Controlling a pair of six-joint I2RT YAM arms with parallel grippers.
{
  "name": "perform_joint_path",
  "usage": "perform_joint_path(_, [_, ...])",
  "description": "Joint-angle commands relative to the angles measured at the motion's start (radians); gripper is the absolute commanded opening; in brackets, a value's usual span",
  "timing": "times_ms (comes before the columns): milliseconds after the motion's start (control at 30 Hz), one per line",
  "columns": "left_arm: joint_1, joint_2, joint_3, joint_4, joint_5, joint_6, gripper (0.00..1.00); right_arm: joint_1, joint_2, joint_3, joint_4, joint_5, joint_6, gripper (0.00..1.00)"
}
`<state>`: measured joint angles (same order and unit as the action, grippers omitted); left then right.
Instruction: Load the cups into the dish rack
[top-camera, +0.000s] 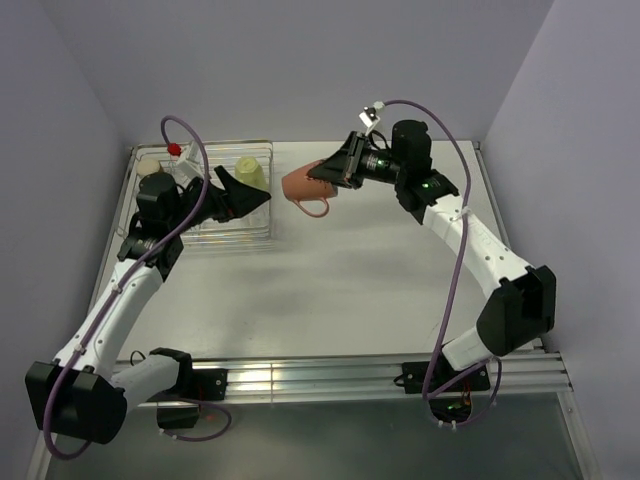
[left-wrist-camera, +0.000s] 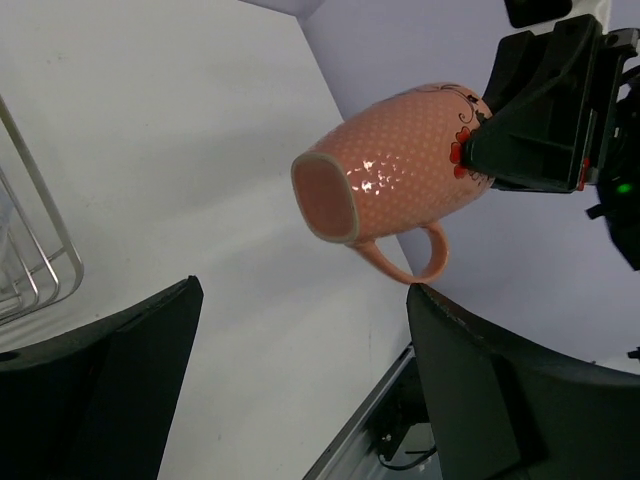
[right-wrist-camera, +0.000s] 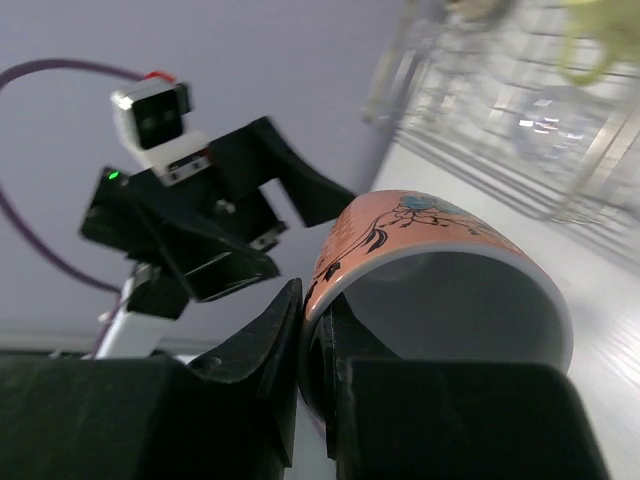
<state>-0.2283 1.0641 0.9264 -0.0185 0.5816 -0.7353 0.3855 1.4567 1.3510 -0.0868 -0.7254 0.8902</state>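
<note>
My right gripper (top-camera: 325, 177) is shut on the rim of the orange-salmon mug (top-camera: 301, 186) and holds it on its side in the air, just right of the dish rack (top-camera: 205, 238). One finger is inside the white rim and one outside (right-wrist-camera: 315, 330). The mug (left-wrist-camera: 400, 170) hangs in front of my open, empty left gripper (left-wrist-camera: 300, 340), handle down, base toward it. My left gripper (top-camera: 262, 200) sits over the rack's right edge. A pale yellow-green mug (top-camera: 250, 172) lies in the rack. The other cups cannot be made out.
The rack (right-wrist-camera: 500, 110) stands at the table's far left, against the left wall. Its wire corner (left-wrist-camera: 30, 250) shows in the left wrist view. Purple cables loop above both arms. A metal rail (top-camera: 330, 375) runs along the near edge.
</note>
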Motion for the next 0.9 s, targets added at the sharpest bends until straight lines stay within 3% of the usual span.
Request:
perform_joint_path(0, [0.009, 0.019, 0.106, 0.078, 0.061, -0.046, 0.90, 0.024, 0.025, 0.048, 0.399, -0.173, 0.214, 0.00])
perform_joint_path(300, [0.009, 0.077, 0.164, 0.069, 0.090, -0.058, 0.91, 0.039, 0.093, -0.023, 0.813, -0.224, 0.509, 0.00])
perform_joint_path(500, [0.009, 0.099, 0.132, 0.187, 0.136, -0.133, 0.95, 0.059, 0.142, -0.041, 0.993, -0.229, 0.638, 0.00])
perform_joint_path(633, [0.009, 0.091, 0.082, 0.350, 0.175, -0.246, 0.96, 0.076, 0.165, -0.046, 1.067, -0.218, 0.685, 0.00])
perform_joint_path(867, [0.009, 0.097, 0.025, 0.491, 0.211, -0.352, 0.95, 0.095, 0.175, -0.058, 1.119, -0.183, 0.696, 0.00])
